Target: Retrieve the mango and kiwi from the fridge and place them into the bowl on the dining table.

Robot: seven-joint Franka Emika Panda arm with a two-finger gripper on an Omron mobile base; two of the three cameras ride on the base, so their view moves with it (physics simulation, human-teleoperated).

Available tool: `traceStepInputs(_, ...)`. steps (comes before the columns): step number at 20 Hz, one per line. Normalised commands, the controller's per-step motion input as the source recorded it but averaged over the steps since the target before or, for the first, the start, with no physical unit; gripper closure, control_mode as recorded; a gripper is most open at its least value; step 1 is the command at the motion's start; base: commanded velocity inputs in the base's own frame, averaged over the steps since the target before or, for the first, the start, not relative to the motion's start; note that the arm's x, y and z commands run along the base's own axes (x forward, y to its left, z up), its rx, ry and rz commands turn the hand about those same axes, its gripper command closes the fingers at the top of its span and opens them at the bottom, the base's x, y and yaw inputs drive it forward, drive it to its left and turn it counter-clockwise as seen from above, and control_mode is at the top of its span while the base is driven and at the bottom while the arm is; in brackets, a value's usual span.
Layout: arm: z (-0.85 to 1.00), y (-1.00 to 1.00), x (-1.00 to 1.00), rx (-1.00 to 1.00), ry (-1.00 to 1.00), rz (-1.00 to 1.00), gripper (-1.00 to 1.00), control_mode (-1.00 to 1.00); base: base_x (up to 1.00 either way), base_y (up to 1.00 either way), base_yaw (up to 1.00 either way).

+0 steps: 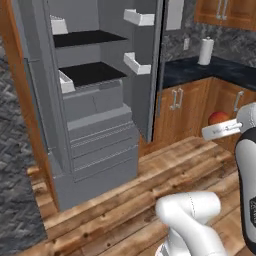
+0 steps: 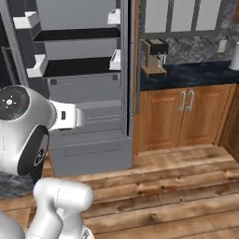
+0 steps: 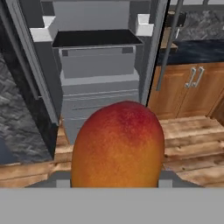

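Fridge (image 1: 95, 125) doors are seen swung wide, with dark shelves, white door bins and grey drawers exposed beyond the fingers. Wooden base cabinets (image 2: 186, 114) under a dark counter (image 2: 186, 72) are seen past the fingers to the fridge's right. The mango (image 3: 117, 146), red shading to orange, is pinched between the gripper (image 3: 114, 181) fingers, held up in front of the fridge drawers above the plank floor (image 2: 163, 196).
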Motion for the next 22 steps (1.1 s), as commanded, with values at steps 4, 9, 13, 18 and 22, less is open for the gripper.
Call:
traceStepInputs(4, 0.0, 0.0, 0.0, 0.0, 0.0, 0.0, 1.0, 1.0, 0.0, 0.66, -0.61)
traceStepInputs(9, 0.0, 0.0, 0.0, 0.0, 0.0, 0.0, 1.0, 1.0, -0.06, 0.69, -0.61)
traceStepInputs(13, 0.0, 0.0, 0.0, 0.0, 0.0, 0.0, 1.0, 1.0, -0.22, 0.65, -0.61)
traceStepInputs(18, 0.0, 0.0, 0.0, 0.0, 0.0, 0.0, 1.0, 1.0, -0.42, 0.56, -0.58)
traceStepInputs(22, 0.0, 0.0, 0.0, 0.0, 0.0, 0.0, 1.0, 1.0, -0.63, 0.42, -0.53)
